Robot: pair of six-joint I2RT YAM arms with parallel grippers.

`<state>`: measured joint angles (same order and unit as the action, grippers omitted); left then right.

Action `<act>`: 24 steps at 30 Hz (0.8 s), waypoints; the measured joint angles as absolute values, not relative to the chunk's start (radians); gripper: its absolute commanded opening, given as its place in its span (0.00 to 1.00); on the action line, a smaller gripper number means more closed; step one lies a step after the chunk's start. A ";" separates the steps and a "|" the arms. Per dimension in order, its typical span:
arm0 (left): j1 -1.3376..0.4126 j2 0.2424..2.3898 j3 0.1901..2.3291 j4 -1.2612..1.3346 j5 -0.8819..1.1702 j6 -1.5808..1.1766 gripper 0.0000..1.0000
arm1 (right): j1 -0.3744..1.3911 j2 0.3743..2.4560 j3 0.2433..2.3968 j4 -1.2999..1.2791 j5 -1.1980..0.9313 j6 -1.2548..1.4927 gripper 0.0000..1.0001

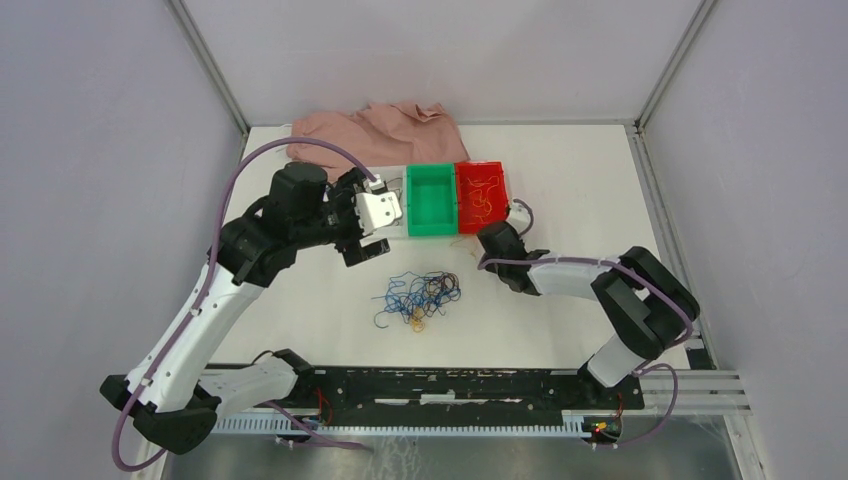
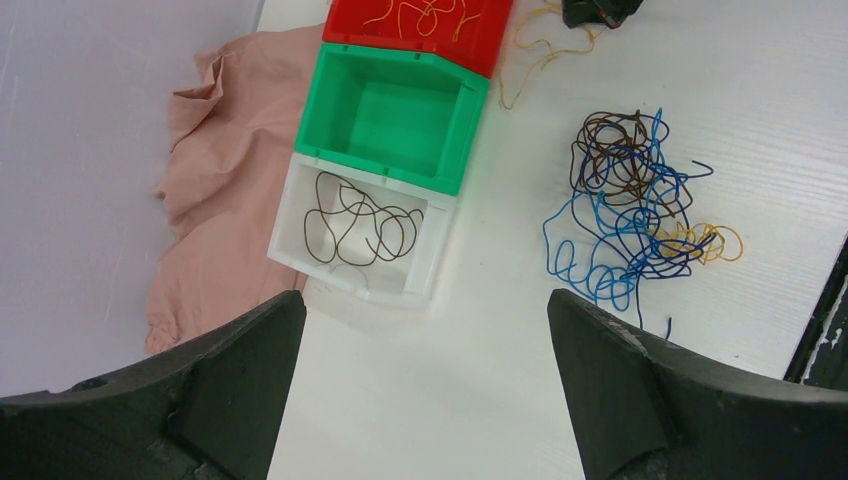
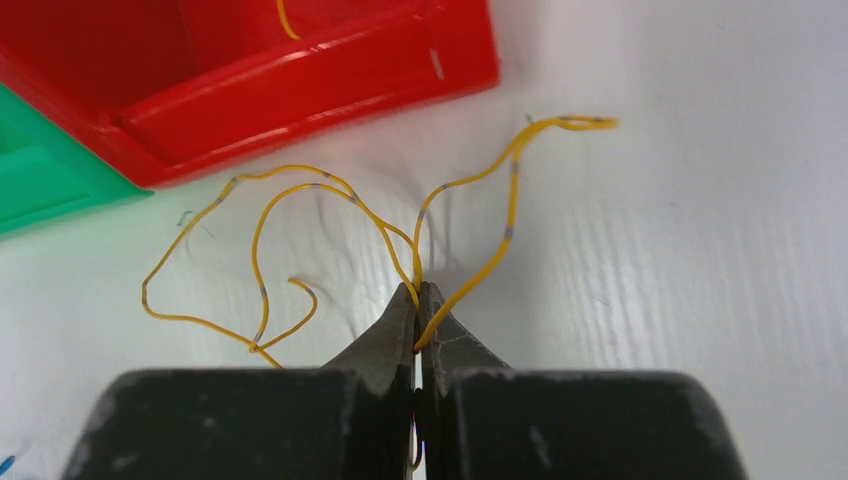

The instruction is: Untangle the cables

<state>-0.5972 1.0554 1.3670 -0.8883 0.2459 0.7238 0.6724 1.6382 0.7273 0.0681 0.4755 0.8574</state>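
A tangle of blue, dark brown and yellow-orange cables (image 1: 420, 295) (image 2: 625, 200) lies on the white table between the arms. My right gripper (image 1: 492, 240) (image 3: 417, 290) is low on the table just in front of the red bin (image 3: 300, 85). It is shut on a loose yellow cable (image 3: 511, 200) whose loops spread to both sides of the fingertips. My left gripper (image 1: 365, 218) (image 2: 425, 300) hangs wide open above the table near the white bin (image 2: 430, 250), with nothing between its fingers. One dark brown cable (image 2: 360, 225) lies in the white bin.
Three bins stand in a row: white, green (image 1: 410, 200) (image 2: 395, 110) with nothing in it, and red (image 1: 462, 195) (image 2: 400, 35) holding yellow cables (image 1: 485, 195). A pink cloth (image 1: 370, 130) (image 2: 220, 190) lies behind and beside them. Walls close in the table on three sides.
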 measured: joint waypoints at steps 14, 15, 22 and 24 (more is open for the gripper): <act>-0.597 1.055 1.367 -0.889 0.247 0.723 0.96 | 0.673 1.108 0.618 -0.005 0.540 0.671 0.00; -0.597 1.055 1.367 -0.889 0.247 0.723 0.96 | 0.672 1.099 0.629 -0.019 0.547 0.640 0.00; -0.597 1.055 1.367 -0.889 0.247 0.713 0.96 | 0.672 1.247 0.820 -0.078 0.609 0.404 0.00; -0.597 1.055 1.368 -0.889 0.246 0.708 0.96 | 0.670 1.316 0.884 -0.077 0.628 0.331 0.00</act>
